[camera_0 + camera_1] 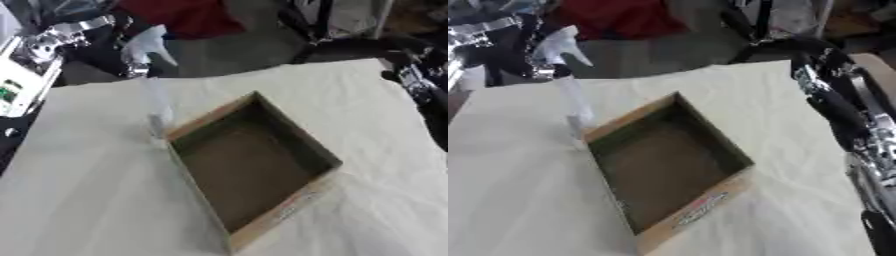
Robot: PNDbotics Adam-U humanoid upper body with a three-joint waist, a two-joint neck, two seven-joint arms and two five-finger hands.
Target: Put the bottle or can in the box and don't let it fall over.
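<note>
A clear spray bottle [156,107] with a white trigger head [149,42] stands upright just outside the far left wall of the open cardboard box [289,207]. Its base is at the box's left corner; whether it rests on the cloth I cannot tell. My left hand [528,57] comes in from the upper left and is curled round the bottle's neck below the trigger. The box is empty, lying askew in the middle of the table. My right arm [842,110] runs down the right edge, its hand [878,227] high up by the table's far right corner and hard to make out.
A cream cloth [87,200] covers the table. A white device with a green patch [17,85] sits off the table's left edge. Beyond the far edge are a red cloth [184,15] and dark stands on the floor.
</note>
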